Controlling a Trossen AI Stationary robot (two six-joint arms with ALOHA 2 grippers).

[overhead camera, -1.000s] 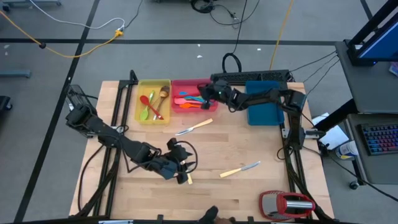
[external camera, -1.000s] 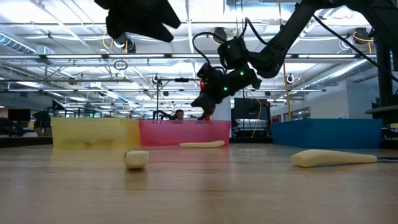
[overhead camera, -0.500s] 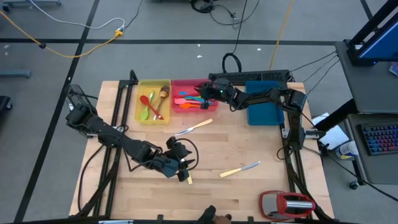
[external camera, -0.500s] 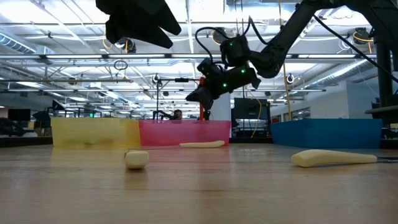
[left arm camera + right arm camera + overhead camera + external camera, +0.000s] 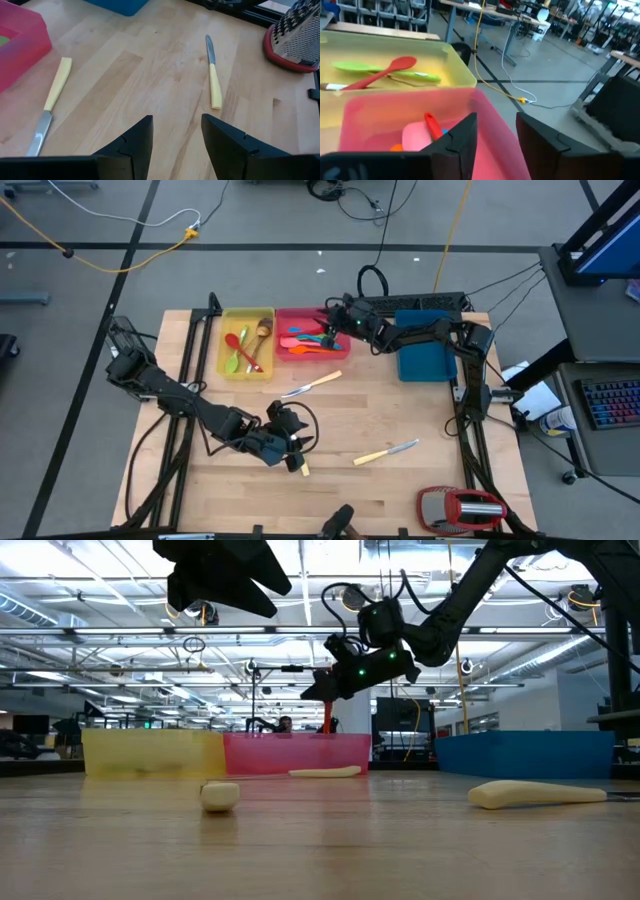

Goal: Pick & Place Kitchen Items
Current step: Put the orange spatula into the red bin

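Just now the right gripper parted its fingers over the pink tray, dropping a red spatula in; left gripper open, idle over table.

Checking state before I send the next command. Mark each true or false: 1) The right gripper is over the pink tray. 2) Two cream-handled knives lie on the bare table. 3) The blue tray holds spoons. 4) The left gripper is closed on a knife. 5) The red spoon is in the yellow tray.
1) True. The right gripper hangs over the pink tray, jaws apart.
2) True. One knife lies near the trays, the other knife nearer the grater.
3) False. The blue tray shows nothing inside.
4) False. The left gripper is open and holds nothing.
5) True. The red spoon lies in the yellow tray.
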